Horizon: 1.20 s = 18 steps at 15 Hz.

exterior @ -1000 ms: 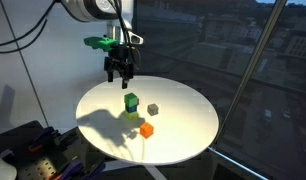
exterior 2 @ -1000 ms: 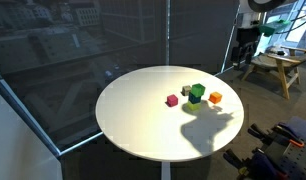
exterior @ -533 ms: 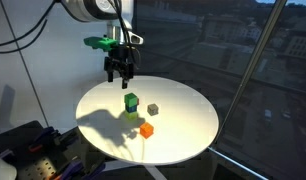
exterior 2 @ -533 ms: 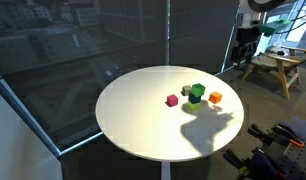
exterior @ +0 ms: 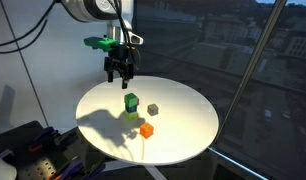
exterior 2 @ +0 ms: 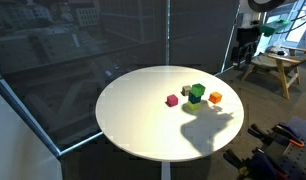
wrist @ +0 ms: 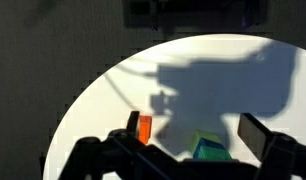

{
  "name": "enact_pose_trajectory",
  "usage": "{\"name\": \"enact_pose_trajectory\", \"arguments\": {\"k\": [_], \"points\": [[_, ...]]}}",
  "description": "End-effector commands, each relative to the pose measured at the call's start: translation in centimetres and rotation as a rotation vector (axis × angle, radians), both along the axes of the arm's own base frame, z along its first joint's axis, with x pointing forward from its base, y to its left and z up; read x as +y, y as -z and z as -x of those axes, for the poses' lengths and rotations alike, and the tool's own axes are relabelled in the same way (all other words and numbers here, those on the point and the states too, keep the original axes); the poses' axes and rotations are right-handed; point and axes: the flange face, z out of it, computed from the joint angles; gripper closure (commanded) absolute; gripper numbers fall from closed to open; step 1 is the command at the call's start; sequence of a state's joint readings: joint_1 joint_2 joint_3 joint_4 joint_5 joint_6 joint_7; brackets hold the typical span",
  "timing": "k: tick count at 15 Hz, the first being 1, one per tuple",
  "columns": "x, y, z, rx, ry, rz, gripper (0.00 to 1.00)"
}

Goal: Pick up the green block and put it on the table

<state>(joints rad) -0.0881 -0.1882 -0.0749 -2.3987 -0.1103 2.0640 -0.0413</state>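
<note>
The green block (exterior: 131,101) sits on top of a blue block on a paler yellow-green block (exterior: 130,116) near the middle of the round white table (exterior: 188,125). It also shows in the other exterior view (exterior 2: 197,92) and at the bottom of the wrist view (wrist: 213,153). My gripper (exterior: 118,77) hangs open and empty well above the table, up and back from the stack. In the wrist view the gripper (wrist: 196,128) has its two dark fingers (wrist: 258,132) spread wide. In an exterior view the gripper (exterior 2: 244,47) is small and dark at the far right.
An orange block (exterior: 147,130) and a grey block (exterior: 153,108) lie on the table beside the stack. A pink block (exterior 2: 172,100) lies on its other side. Dark windows surround the table. A wooden chair (exterior 2: 276,66) stands behind the arm.
</note>
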Motion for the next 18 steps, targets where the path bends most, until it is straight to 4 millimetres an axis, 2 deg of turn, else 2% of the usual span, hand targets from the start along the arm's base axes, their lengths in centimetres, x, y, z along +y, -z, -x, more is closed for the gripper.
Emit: {"name": "enact_pose_trajectory", "arguments": {"k": [1,11,18], "points": [[0.0,0.0,0.0,0.001,0.000,0.000,0.00],[0.0,-0.1,-0.3,-0.004,0.003,-0.001,0.00],[0.1,-0.6,-1.5,-0.060,0.002,-0.002,0.00]]}}
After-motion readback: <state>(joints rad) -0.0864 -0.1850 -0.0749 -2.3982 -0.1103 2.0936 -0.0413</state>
